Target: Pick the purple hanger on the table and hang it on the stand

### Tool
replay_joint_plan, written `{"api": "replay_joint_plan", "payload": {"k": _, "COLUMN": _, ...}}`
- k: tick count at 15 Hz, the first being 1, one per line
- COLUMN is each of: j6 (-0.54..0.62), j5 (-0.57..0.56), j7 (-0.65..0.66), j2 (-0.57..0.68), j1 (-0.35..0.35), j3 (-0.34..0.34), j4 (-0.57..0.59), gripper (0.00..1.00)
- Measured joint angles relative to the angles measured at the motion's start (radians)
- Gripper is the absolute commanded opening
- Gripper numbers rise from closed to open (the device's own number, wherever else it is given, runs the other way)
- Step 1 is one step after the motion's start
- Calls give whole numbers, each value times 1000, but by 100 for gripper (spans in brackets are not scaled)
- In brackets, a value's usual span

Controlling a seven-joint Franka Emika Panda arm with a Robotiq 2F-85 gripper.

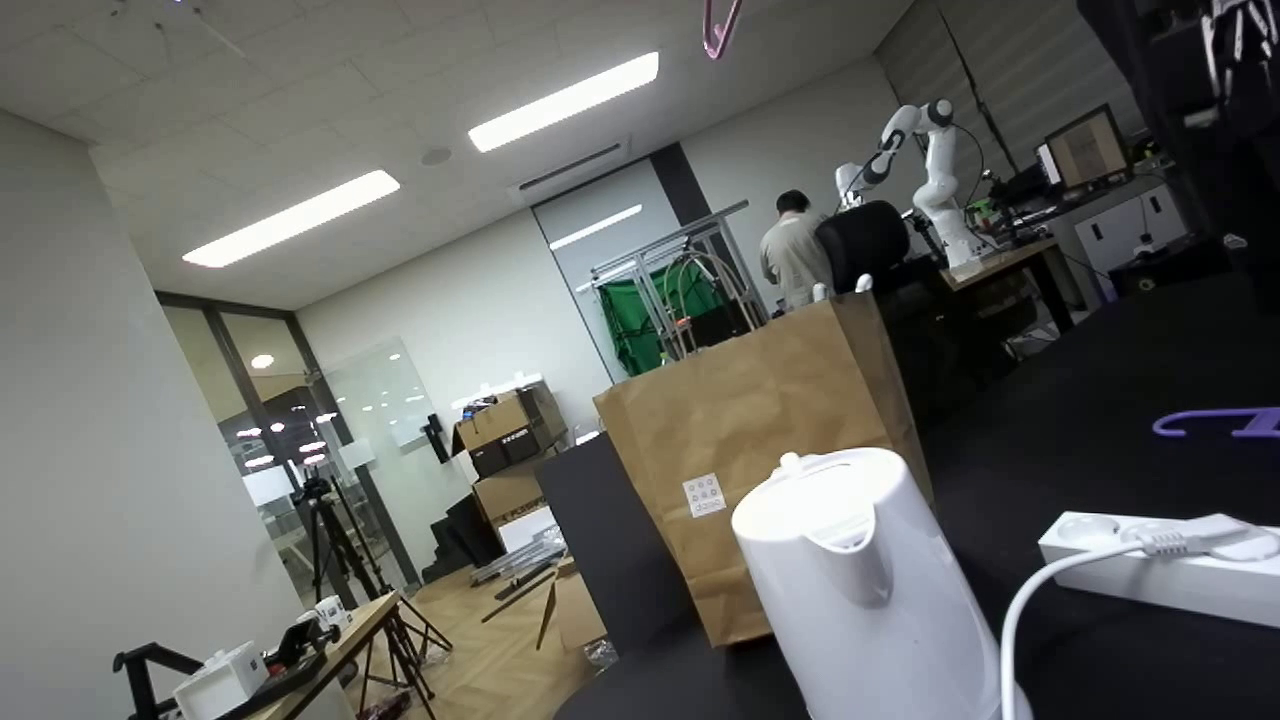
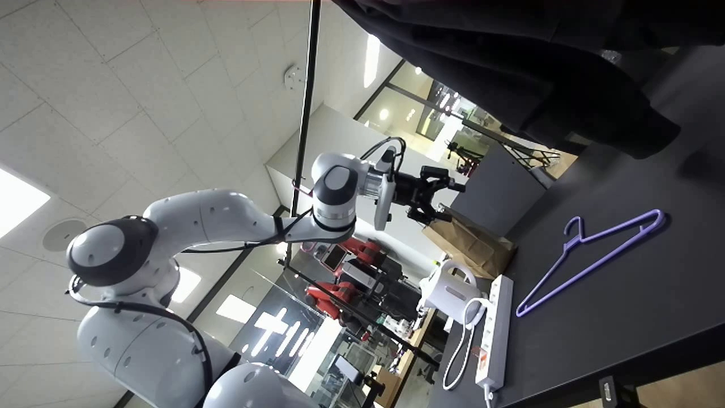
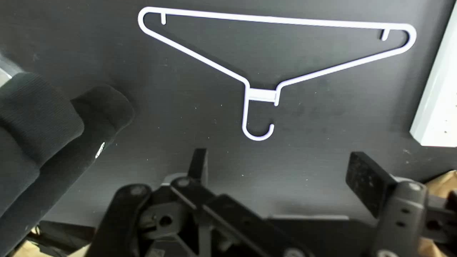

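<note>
The purple hanger (image 2: 573, 243) lies flat on the black table (image 2: 628, 306). In the wrist view the whole hanger (image 3: 262, 95) shows, its hook pointing down toward the fingers. In an exterior view only its hook end (image 1: 1255, 425) shows at the right edge. My gripper (image 2: 451, 202) is up in the air, apart from the table and hanger. In the wrist view the gripper (image 3: 280, 167) has its fingers wide apart with nothing between them. A black pole frame (image 2: 307, 85), seemingly the stand, runs behind the arm. A pink hanger (image 1: 715, 42) shows partly at the top.
A white power strip (image 2: 495, 334) with a cable lies beside the hanger. A white kettle (image 2: 453, 294) and a brown paper bag (image 2: 473, 246) stand behind it. Dark clothing (image 2: 538, 85) reaches over the table's far side, and also shows in the wrist view (image 3: 35, 117).
</note>
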Motion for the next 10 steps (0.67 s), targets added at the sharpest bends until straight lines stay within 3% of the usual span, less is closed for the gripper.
{"api": "replay_joint_plan", "payload": {"k": 4, "j6": 4, "j5": 8, "j7": 184, "j2": 210, "j1": 1, "j3": 3, "j4": 110, "gripper": 100}}
{"api": "replay_joint_plan", "payload": {"k": 7, "j6": -74, "j5": 95, "j7": 163, "j2": 311, "j1": 3, "j3": 22, "j4": 147, "gripper": 100}}
{"api": "replay_joint_plan", "payload": {"k": 10, "j6": -95, "j5": 114, "j7": 157, "j2": 335, "j1": 4, "j3": 32, "j4": 164, "gripper": 100}}
